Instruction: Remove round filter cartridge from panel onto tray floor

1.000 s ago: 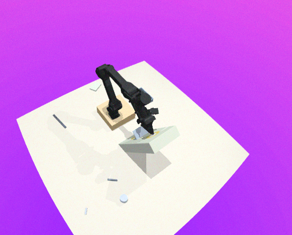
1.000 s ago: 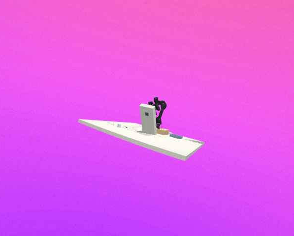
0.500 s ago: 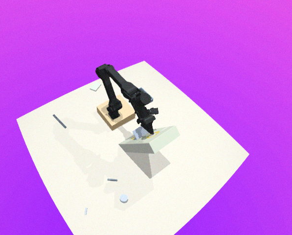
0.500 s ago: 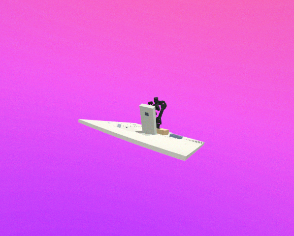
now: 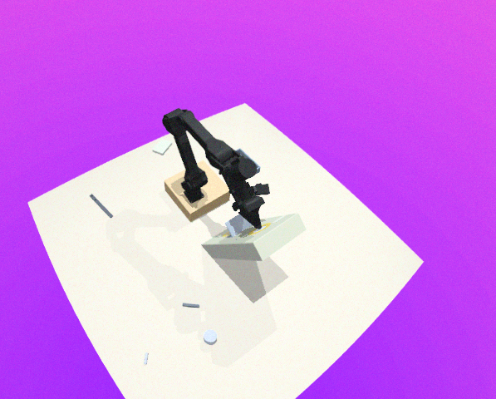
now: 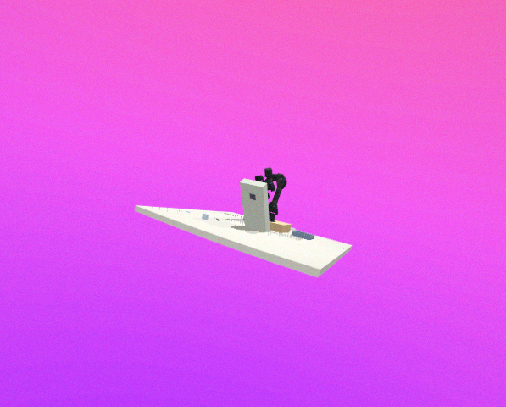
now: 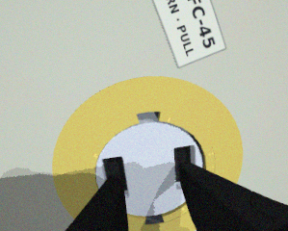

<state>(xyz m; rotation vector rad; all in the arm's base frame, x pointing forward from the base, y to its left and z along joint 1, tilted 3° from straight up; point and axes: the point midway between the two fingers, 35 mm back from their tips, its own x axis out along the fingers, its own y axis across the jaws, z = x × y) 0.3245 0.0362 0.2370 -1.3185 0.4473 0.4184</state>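
Note:
The round filter cartridge (image 7: 144, 137) has a pale blue-white face inside a yellow ring (image 7: 73, 135) on the service panel (image 5: 282, 238) (image 6: 256, 214) (image 7: 47, 53). A dark gap shows along its upper right rim. My gripper (image 7: 151, 177) (image 5: 257, 226) is partly open, its two fingertips apart over the cartridge face. Thin grey slivers of the slots show beside the tips; the tips hide the rest, and how deep they reach cannot be told. The blue-grey tray (image 6: 303, 235) lies past the robot's base, mostly hidden behind the arm in the top view.
The arm stands on a wooden base block (image 5: 211, 208) (image 6: 280, 226). A pale blue-grey block-like shape (image 5: 238, 226) shows at the panel face. A label (image 7: 196, 31) is above the ring. A round disc (image 5: 210, 337), a short dark bar (image 5: 190, 305) and a long bar (image 5: 101, 206) lie on the table.

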